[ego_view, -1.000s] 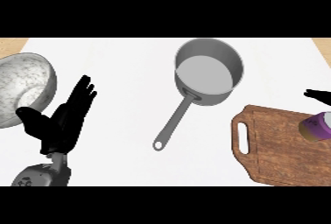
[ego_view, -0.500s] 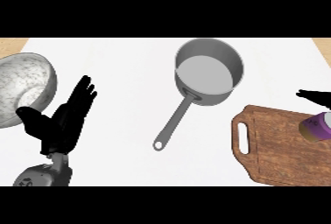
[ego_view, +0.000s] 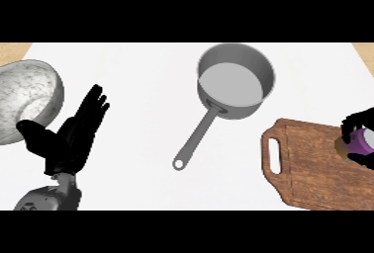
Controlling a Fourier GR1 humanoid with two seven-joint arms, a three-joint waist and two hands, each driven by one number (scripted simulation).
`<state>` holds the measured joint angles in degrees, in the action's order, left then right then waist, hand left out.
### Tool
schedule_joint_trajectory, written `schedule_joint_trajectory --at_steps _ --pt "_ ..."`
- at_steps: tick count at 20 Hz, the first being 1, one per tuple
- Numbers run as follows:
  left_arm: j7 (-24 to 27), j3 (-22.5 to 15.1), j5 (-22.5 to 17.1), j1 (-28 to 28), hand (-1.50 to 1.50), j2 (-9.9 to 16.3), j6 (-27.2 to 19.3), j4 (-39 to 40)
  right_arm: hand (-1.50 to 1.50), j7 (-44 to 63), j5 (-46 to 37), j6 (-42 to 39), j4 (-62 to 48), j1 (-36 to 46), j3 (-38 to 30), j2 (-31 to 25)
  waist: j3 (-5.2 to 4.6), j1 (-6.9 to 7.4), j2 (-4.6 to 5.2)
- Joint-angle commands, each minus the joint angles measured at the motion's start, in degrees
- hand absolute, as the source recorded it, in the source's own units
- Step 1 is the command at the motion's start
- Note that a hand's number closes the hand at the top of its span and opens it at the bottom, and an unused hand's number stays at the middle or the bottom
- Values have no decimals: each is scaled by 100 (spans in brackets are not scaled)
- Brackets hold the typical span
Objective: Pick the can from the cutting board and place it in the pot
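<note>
Curling around the purple can (ego_view: 361, 142) on the brown wooden cutting board (ego_view: 310, 168), the right hand (ego_view: 355, 121) has closed in from above; lifting seems next. The grey steel pot (ego_view: 234, 79) waits well apart. The left hand (ego_view: 70, 136) rests, fingers straight, beside the speckled bowl (ego_view: 25, 101).

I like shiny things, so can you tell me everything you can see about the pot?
The pot looks like grey metal, round and deep, with a pale, flat bottom inside and nothing in it. One long thin handle sticks out toward the lower left and ends in a small hanging hole. It stands upright on the white counter, left of the cutting board. Nothing touches it but the counter.
</note>
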<state>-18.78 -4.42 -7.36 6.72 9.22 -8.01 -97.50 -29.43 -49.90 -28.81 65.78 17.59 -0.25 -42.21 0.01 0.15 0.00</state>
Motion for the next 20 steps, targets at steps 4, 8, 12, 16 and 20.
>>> schedule_joint_trajectory --at_steps 4,8,12,16,20 --pt "-58 103 93 150 0 2 28 70 150 1502 22 -23 617 -161 -327 926 -10 -87 -27" --pt "-65 299 122 -80 0 82 -131 82 150 3214 53 489 116 -651 -1153 1547 -51 -616 -160" --pt "-99 336 105 -181 0 71 -168 73 150 4443 -35 1062 432 -740 -1483 2176 -88 -720 -236" --pt "-68 423 100 -204 0 110 -191 77 150 5658 -519 1773 1204 -647 -1581 2540 -124 -719 -296" --pt "-78 354 95 -221 0 101 -131 82 150 6719 -1129 2207 2147 -461 -1260 3061 -121 -612 -307"
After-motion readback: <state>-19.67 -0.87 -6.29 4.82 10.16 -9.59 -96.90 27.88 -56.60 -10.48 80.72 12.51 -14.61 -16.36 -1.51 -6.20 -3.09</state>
